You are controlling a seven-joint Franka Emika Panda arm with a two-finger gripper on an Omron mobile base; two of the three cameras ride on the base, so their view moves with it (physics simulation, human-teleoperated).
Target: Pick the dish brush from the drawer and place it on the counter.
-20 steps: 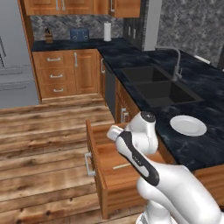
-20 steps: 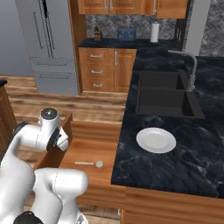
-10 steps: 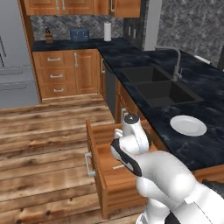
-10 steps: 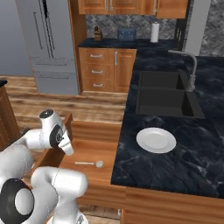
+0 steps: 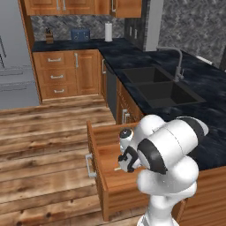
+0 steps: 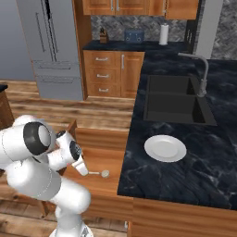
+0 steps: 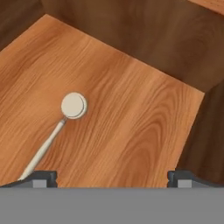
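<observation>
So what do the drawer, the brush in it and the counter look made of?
Drawer: reddish-brown wood, smooth, judging by the visible grain. Brush: pale cream stick and round whitish head, plain and matte; plastic or light wood, cannot tell which. Counter: dark blue-black stone look with pale marbled veins, slightly glossy.

I see a white plate near the sink; tap upright, fridge beyond.
</observation>
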